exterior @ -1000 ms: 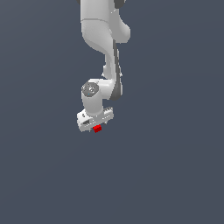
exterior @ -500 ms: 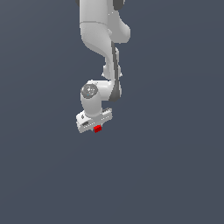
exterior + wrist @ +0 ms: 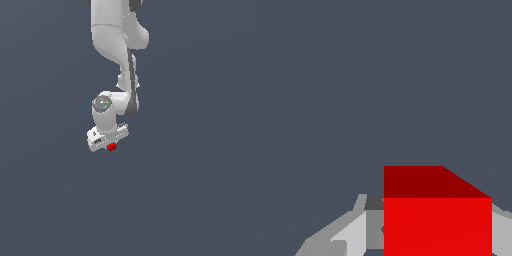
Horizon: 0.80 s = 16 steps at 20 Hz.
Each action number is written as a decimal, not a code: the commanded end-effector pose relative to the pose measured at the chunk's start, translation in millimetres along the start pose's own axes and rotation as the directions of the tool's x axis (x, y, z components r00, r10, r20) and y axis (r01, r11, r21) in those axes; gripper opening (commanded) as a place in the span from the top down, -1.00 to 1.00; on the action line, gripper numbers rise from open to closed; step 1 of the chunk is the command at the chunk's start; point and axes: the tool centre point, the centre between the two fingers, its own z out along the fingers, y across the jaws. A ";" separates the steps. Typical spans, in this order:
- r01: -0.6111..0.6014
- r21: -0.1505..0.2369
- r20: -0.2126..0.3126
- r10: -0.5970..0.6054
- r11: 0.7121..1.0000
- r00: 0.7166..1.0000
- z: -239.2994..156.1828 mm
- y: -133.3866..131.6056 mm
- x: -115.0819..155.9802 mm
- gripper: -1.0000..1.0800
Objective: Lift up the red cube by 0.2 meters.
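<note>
White Panda arm [image 3: 117, 45] hangs over plain grey ground, its gripper [image 3: 111, 145] with the fingers [image 3: 351, 235] pinching the red cube [image 3: 111, 146], which sits between them right under the hand, no container visible.

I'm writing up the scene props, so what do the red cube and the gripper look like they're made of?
The red cube: flat matte red, no gloss or texture, possibly painted plastic or wood; a render leaves it open. The gripper: smooth white and grey shells with soft shading, likely moulded plastic or painted metal.
</note>
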 end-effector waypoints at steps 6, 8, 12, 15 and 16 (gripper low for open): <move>0.000 -0.001 -0.001 0.000 1.000 1.000 -21.0 -0.1 -0.4 1.00; 0.000 -0.001 -0.001 0.000 1.000 1.000 -31.9 -0.3 -0.7 1.00; 0.001 -0.001 0.000 -0.001 1.000 1.000 -61.1 -1.1 -1.2 1.00; 0.001 -0.001 0.000 -0.001 1.000 1.000 -88.7 -1.5 -1.6 1.00; 0.001 -0.001 0.000 -0.001 1.000 1.000 -98.8 -1.6 -1.8 1.00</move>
